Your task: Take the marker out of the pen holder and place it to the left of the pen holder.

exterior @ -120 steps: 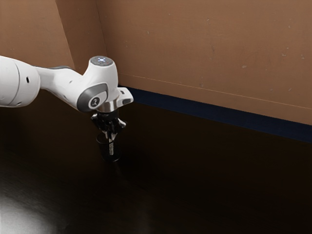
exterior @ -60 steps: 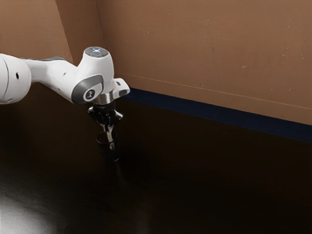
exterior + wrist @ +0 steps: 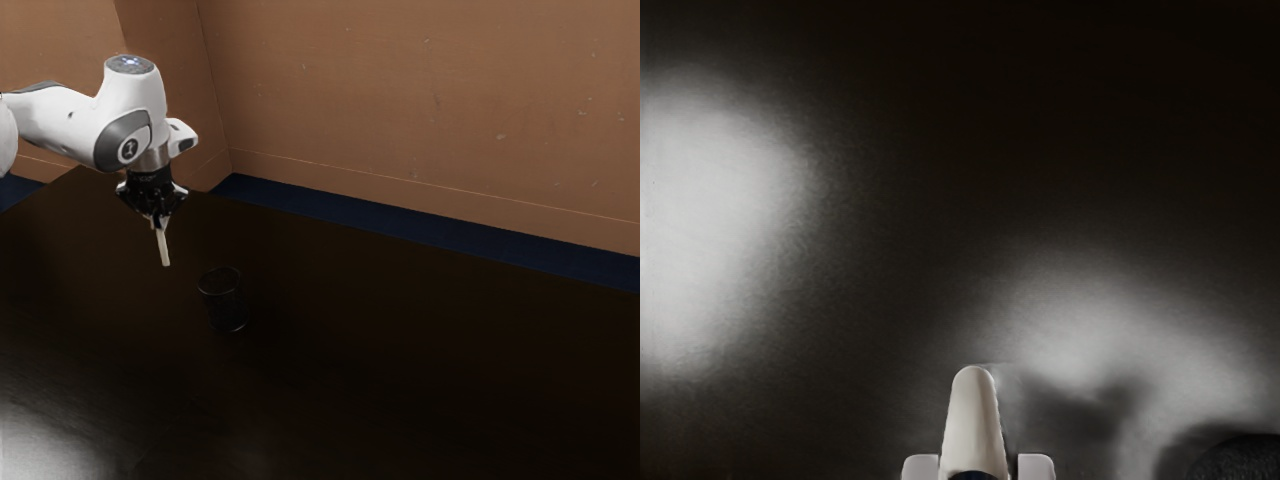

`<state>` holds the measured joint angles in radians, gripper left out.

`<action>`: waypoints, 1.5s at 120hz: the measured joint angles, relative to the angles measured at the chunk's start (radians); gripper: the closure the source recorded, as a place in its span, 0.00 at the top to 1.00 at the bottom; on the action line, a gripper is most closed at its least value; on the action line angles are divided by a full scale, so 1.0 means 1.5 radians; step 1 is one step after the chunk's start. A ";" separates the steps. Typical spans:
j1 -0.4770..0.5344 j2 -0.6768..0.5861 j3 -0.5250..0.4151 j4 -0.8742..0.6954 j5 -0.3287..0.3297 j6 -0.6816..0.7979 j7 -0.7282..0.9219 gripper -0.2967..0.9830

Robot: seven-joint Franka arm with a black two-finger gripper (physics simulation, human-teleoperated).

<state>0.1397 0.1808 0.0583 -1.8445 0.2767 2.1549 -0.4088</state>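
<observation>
room: plain brown walls meeting in a corner, lightly scuffed, with a thin seam running low along them. a dark blue strip lies between the wall foot and the surface's far edge; floor, i would guess.

surface: broad, near black, slightly glossy. a pale sheen sits at the near corner on the exterior view's left. laid-down things may be hard to pick out against the dark part.

arm: white, coming in from the exterior view's left, wrist raised, tool pointing down.

pen holder: dark see-through cup with a thin rim, upright on the surface. the arm is not touching it.

hand: clenched on the marker, above the surface, off toward the exterior view's left from the pen holder. the wrist view agrees on the grip.

marker: slim, pale end down, close to upright with a slight lean. it is out of the pen holder and apart from it, in the air.

step: extraction done; carrying in hand, placing not done. next: settle over a spot left of the pen holder (i cannot tell whose left is meant), lower gently, release near contact. risk: let go high or upright, it could topple and roll.
</observation>
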 joint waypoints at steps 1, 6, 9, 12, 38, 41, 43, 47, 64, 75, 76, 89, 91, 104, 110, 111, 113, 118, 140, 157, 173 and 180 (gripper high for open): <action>0.003 0.005 0.000 0.001 0.000 0.001 0.000 0.16; 0.015 0.023 0.000 0.005 -0.001 0.004 0.001 0.16; 0.018 0.030 0.000 0.006 -0.001 0.006 0.001 0.16; 0.019 0.038 0.000 0.007 -0.002 0.008 0.002 0.16; 0.031 0.072 0.000 0.007 -0.006 0.031 0.003 0.16; 0.034 0.078 0.000 0.007 -0.007 0.033 0.003 0.16; 0.037 0.083 -0.001 0.007 -0.009 0.035 0.003 0.16; 0.042 0.092 -0.002 0.007 -0.011 0.039 0.003 0.16; 0.048 0.105 -0.004 0.007 -0.018 0.051 0.003 0.20; 0.049 0.105 -0.004 0.007 -0.028 0.056 0.011 0.36; 0.049 0.105 -0.004 0.007 -0.029 0.057 0.012 0.37; 0.049 0.103 -0.004 0.008 -0.034 0.060 0.021 0.53; 0.049 0.102 -0.004 0.008 -0.035 0.061 0.023 0.55; 0.039 0.084 -0.012 0.008 -0.037 0.061 0.032 0.64; 0.028 0.048 -0.030 0.007 -0.037 0.052 0.037 0.66; 0.026 0.042 -0.035 0.007 -0.037 0.050 0.038 0.67; 0.023 0.031 -0.043 0.006 -0.037 0.046 0.039 0.68; 0.019 0.009 -0.066 0.007 -0.038 0.036 0.043 0.69; 0.012 -0.014 -0.120 0.007 -0.049 -0.003 0.058 0.74; 0.018 -0.014 -0.121 0.005 -0.056 -0.022 0.066 0.75; 0.021 -0.015 -0.121 0.004 -0.059 -0.033 0.073 0.76; 0.021 -0.027 -0.123 0.005 -0.065 -0.052 0.076 0.76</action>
<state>0.1710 0.1397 -0.1264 -1.8370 0.1785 2.0776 -0.2950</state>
